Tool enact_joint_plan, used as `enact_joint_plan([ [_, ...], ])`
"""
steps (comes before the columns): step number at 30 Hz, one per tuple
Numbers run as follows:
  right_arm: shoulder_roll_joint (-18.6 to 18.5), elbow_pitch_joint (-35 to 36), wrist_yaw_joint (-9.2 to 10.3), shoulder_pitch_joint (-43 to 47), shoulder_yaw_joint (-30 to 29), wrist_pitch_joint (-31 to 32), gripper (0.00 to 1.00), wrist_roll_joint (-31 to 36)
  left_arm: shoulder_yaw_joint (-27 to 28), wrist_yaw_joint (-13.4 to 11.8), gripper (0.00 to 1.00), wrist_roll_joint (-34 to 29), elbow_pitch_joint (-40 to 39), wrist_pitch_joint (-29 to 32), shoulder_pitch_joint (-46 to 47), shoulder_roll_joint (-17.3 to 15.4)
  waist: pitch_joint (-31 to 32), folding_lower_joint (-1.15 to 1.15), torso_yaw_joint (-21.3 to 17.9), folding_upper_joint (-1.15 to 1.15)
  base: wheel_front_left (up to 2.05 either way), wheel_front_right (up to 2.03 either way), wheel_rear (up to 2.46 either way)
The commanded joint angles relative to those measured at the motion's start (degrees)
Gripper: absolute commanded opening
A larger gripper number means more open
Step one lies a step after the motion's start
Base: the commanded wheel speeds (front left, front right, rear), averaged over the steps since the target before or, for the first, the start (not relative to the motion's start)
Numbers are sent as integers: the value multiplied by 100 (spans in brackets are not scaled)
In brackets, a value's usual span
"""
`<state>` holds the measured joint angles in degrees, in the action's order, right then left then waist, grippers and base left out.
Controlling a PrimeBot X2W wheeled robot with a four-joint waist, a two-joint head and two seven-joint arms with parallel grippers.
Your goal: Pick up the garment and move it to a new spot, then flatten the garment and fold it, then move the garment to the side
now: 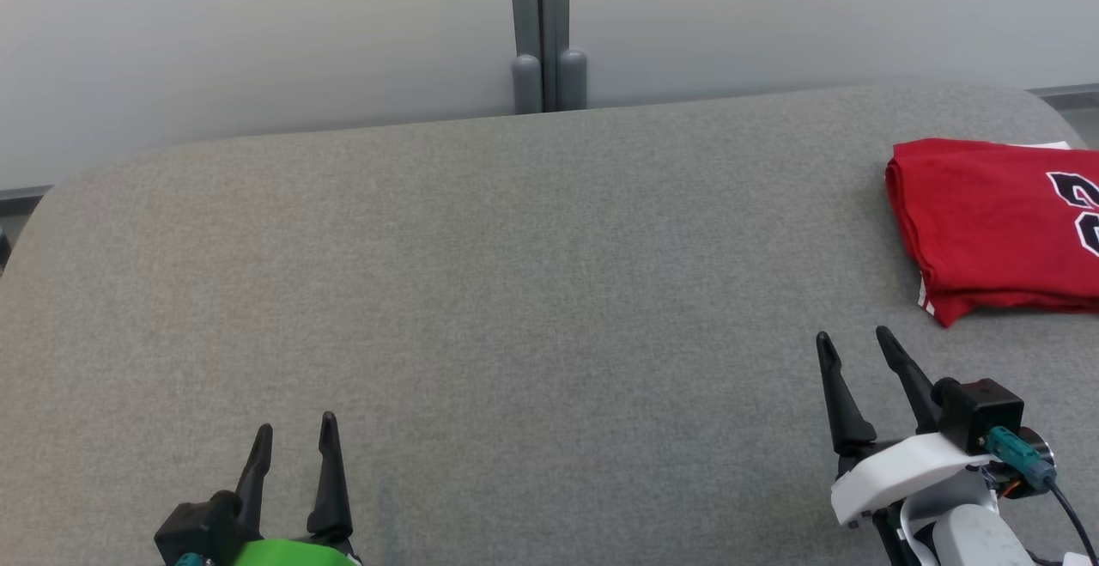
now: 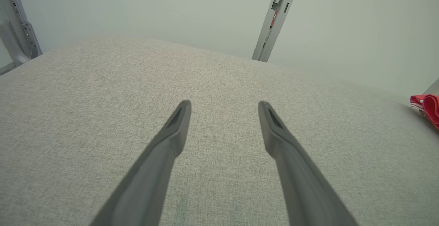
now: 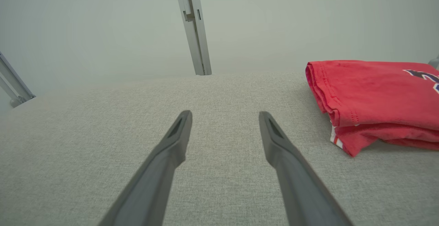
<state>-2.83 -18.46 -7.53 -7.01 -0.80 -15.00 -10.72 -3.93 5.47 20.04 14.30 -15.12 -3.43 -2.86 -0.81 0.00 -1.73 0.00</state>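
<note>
Red garment (image 1: 987, 231) with dark white-edged numerals; grey fabric surface (image 1: 481, 291).

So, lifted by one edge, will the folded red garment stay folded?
Probably not: the red garment is thin cloth in loose layers, so it would likely sag open. Pushed, it may bunch on the textured grey surface.

The one bit of print sits on the folded red jersey (image 1: 987, 231): dark numerals (image 1: 1082, 205) edged in white. They run off the picture's right side, and too little of them shows to read for certain.
</note>
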Motion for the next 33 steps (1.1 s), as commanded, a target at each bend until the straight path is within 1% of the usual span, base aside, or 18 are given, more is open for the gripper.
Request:
enact_joint_plan([
  [1, -18, 35, 10, 80, 22, -24, 100, -24, -14, -41, 100, 6, -7, 0, -23, -10, -10, 0, -7, 0, 0, 0, 0],
  [22, -18, -9, 10, 41, 102, -24, 100, -93, -63, -34, 100, -20, -31, 0, 87, -9, -85, 0, -9, 0, 0, 0, 0],
  [27, -18, 9, 10, 44, 124, -24, 100, -98, -91, 10, 100, 41, -110, 0, 108, -9, -88, 0, -2, 0, 0, 0, 0],
  [28, 5, -13, 0, 40, 127, 2, 0, -88, -98, 0, 0, 52, -92, 0, 27, 2, -87, 0, -3, 0, 0, 0, 0],
  [31, 35, -158, 0, 108, 131, 21, 0, -90, -128, 1, 0, 63, 69, 3, -10, 15, -86, 0, -3, 0, 0, 0, 0],
  [33, 34, -172, 0, 77, 87, 101, 0, -305, -98, 4, 0, 263, 63, 58, 18, 15, -83, 0, 0, 0, 0, 0, 0],
])
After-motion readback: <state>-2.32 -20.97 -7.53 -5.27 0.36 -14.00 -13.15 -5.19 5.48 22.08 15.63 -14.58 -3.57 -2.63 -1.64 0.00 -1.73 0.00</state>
